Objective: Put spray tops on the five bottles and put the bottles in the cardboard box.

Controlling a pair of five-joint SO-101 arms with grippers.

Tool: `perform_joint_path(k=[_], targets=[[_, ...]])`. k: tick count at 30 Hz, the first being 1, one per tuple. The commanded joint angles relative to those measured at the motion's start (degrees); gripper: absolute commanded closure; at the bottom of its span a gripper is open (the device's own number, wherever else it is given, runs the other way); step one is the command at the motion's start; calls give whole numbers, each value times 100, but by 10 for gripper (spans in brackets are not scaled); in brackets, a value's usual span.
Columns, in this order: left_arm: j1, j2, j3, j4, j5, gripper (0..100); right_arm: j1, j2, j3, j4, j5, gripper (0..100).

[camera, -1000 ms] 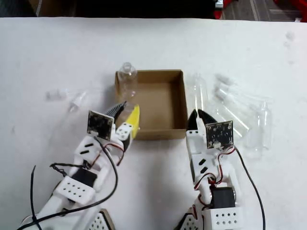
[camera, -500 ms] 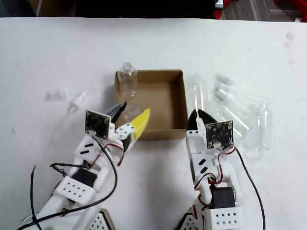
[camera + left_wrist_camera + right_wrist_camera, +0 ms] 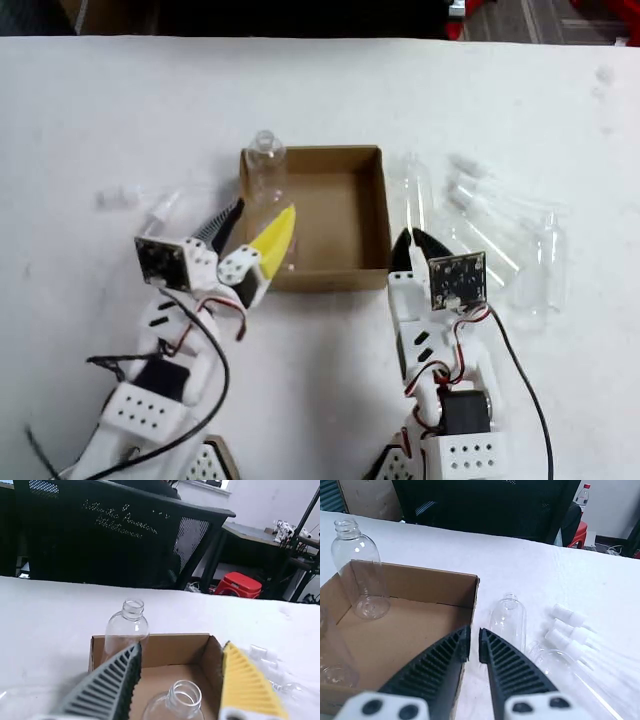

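L grip was open, empty | uncapped btl stood upright, axis vertical, in cardboard box near-L corner, ~1 o'clock off L wrist, between the spread fingers; L arm nearer | R grip all but closed, empty, at box's 5 o'clock | vs 1 s ago: L jaws had widened, arm swung toward 9 o'clock; R arm unchanged

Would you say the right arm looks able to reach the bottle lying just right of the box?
Probably yes: the bottle lies on bare table just ahead of the right tool, outside the box wall.
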Motion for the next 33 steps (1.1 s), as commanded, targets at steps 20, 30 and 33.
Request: perform_joint_path(k=[20,30,33], targets=[[-1226,-3231,-62,2479,448,755,40,-13,53,-48,70,981],[-1270,-3231,-9,2145,-730,986,40,-13,53,-40,70,981],[-1270,-3231,167,2215,-1336,956,40,-13,53,-22,70,981]])
